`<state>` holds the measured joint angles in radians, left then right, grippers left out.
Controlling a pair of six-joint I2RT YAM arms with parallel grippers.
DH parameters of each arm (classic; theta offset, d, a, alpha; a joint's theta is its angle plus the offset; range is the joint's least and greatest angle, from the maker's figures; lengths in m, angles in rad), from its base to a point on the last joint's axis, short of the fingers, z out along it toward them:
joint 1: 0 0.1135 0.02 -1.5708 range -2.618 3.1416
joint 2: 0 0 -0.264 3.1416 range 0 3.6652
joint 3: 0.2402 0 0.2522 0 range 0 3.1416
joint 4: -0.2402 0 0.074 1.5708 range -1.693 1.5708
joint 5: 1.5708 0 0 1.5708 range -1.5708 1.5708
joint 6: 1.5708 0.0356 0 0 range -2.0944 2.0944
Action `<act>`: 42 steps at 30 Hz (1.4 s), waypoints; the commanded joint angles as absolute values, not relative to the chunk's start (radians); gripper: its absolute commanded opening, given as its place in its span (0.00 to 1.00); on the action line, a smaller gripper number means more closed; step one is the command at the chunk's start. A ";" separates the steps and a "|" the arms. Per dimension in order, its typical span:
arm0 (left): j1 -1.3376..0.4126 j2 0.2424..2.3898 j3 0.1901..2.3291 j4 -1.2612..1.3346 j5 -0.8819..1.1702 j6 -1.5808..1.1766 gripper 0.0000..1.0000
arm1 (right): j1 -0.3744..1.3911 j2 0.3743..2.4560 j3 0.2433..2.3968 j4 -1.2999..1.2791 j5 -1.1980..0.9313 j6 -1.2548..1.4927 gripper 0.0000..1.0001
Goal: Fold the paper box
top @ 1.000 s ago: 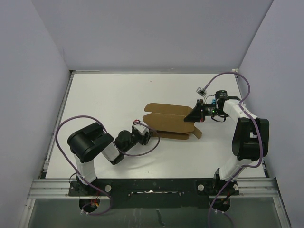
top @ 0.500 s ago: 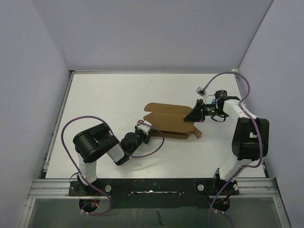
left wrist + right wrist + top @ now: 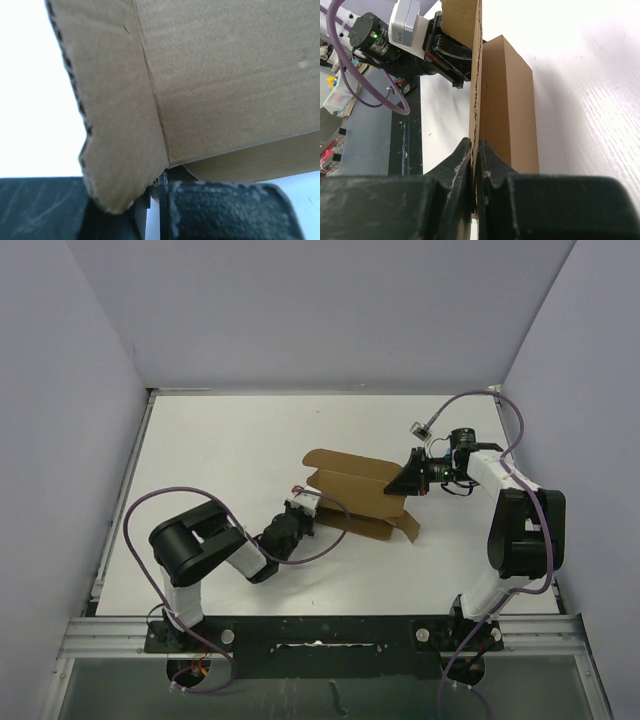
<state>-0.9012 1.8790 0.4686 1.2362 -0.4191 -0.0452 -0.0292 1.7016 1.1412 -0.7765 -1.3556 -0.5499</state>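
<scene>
Right tool [image 3: 475,150]: clamped on a raised panel edge of the paper box [image 3: 355,498]. Left tool [image 3: 300,510]: tips at the box's left-end flap; whether pinching, cannot tell, the flap hides it. Box mid-tabletop [image 3: 220,450], toward right edge, half-erected. Step: raising walls. Next likely: left folds end flap inward while right steadies.

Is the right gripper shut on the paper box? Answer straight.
Yes: the right wrist view shows the right gripper with its fingers pinching a thin upright panel of the paper box.
</scene>
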 commanded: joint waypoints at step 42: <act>-0.914 1.341 0.354 0.714 -0.327 -0.354 0.70 | -0.043 1.631 1.120 -0.638 -1.371 -0.451 0.00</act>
<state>-0.9527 1.4033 0.3588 0.7300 -0.4011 -0.2958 -0.0387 1.6752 1.1175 -0.6659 -1.3567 -0.4580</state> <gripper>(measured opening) 0.690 0.040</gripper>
